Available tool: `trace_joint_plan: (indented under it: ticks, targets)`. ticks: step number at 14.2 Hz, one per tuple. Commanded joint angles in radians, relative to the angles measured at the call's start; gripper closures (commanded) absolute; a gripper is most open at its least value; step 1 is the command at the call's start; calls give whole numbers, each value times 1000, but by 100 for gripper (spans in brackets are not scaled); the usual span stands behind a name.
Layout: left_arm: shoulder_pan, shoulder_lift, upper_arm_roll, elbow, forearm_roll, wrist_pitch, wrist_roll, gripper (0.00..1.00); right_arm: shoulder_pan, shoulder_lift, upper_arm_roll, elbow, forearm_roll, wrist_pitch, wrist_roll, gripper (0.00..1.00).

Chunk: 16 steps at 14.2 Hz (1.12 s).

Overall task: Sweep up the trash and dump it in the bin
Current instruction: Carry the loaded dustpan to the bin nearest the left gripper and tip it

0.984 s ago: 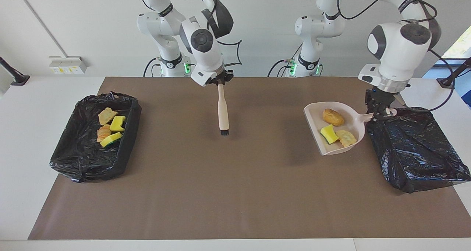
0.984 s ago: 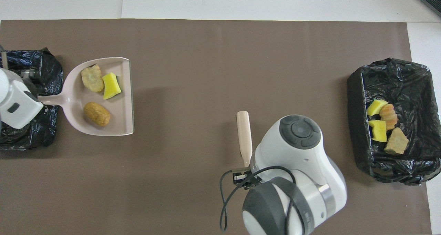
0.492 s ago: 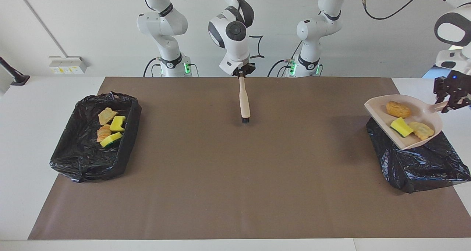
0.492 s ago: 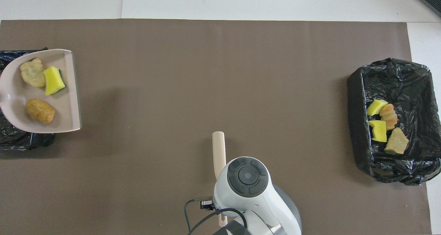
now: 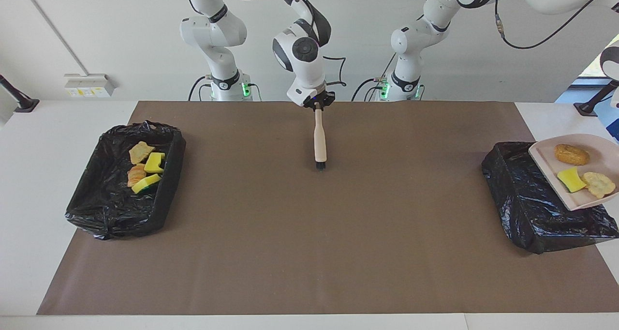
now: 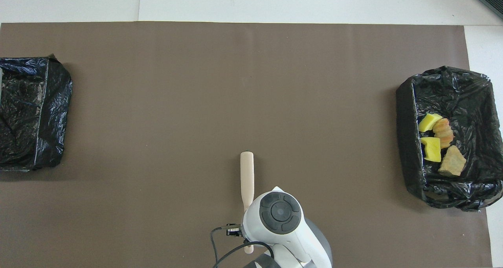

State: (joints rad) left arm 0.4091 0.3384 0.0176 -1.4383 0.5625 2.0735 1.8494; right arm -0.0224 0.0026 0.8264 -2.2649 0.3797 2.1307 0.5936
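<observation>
Dustpan [image 5: 546, 160] w/ 3 scraps [image 5: 572, 154] has shifted out over the bin [image 5: 522, 199] at left arm's end of the table [image 5: 309, 252]; left hand out of frame, so grip can't be told. Right hand [image 5: 317, 102] clamped on the brush [image 5: 319, 141], hanging over mid-table; other 4 scraps [image 5: 154, 163] in 2nd bin [image 5: 104, 209] at right arm's end.

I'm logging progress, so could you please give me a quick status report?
Right gripper shut on brush, over the mat. Left gripper out of view. Dustpan with three scraps over empty bin; four scraps in other bin. Nothing obstructing.
</observation>
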Motion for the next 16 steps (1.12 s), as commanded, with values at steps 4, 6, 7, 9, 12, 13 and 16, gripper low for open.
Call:
trace_joint_plan:
  ticks: [4,6,7,9,12,13,16]
  targets:
    - [-43,-33,5,-60,253,31,-111,100,-17,10,19,-1,22,20,-12,100]
    - [-39,-36,7,-60,286,23,-114,100,-16,14,19,-2,22,20,-26,100]
    - [-27,-44,7,-56,305,23,-108,100,-17,23,19,-7,22,21,-28,100]
    - [-30,-68,7,-51,333,10,-99,100,-17,28,19,-7,22,21,-34,80]
    - [-61,-120,-19,-47,307,-113,-104,100,-17,34,17,5,2,18,-73,0]
    - [-90,-124,-27,-48,271,-156,-111,100,-21,36,11,18,1,15,-86,0]
    - [-185,-114,-28,-54,163,-208,-162,100,-34,36,-21,47,-41,8,-101,0]
